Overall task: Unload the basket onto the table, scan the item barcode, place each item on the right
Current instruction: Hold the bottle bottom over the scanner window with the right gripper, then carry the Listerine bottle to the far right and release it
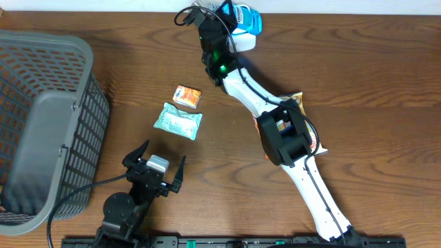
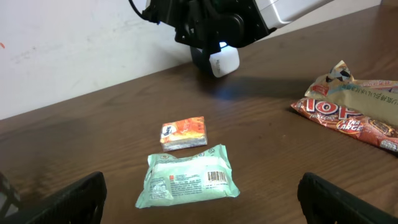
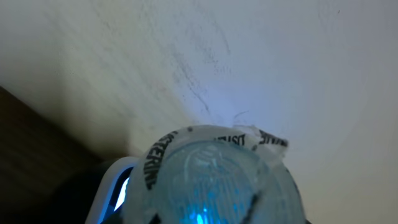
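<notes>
Overhead: the left gripper [image 1: 164,151] sits with jaws wide apart near the table's front edge, while the right gripper [image 1: 224,17] is clamped on the blue bottle [image 1: 247,17] at the far edge, just above the white scanner [image 1: 244,43]. Left wrist: a green packet [image 2: 189,177] lies barcode up, with an orange packet [image 2: 183,132] just behind it. Right wrist: the bottle's wrapped cap [image 3: 211,180] glows blue, filling the bottom of the view.

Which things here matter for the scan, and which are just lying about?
In the job: bottle, scanner, right gripper holding the bottle.
Lying about: orange packet, green pack, snack bag, basket.
</notes>
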You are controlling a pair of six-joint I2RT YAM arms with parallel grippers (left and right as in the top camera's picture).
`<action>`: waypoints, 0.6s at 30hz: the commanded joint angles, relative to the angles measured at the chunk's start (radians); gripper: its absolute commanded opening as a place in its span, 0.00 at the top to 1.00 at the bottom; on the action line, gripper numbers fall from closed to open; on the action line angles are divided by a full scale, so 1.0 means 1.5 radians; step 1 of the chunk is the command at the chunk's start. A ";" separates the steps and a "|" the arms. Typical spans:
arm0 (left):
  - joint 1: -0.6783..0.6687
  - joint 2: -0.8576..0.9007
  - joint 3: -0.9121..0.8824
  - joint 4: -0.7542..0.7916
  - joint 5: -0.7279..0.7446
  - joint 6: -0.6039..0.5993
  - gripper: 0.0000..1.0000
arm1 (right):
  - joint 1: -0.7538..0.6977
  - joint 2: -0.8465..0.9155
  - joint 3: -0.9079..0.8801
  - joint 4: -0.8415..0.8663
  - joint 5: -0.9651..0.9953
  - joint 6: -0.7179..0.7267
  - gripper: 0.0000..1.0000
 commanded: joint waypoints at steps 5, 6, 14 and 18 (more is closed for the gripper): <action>-0.003 -0.001 -0.011 -0.017 0.004 -0.009 0.02 | -0.009 -0.030 0.038 0.017 0.049 -0.079 0.99; -0.003 -0.001 -0.011 -0.017 0.004 -0.009 0.02 | -0.011 -0.037 0.038 0.017 0.064 -0.074 0.99; -0.003 -0.001 -0.011 -0.017 0.004 -0.009 0.02 | -0.071 -0.145 0.038 -0.217 0.191 0.076 0.99; -0.003 -0.001 -0.011 -0.017 0.004 -0.009 0.02 | -0.135 -0.181 0.038 -0.445 0.224 0.227 0.99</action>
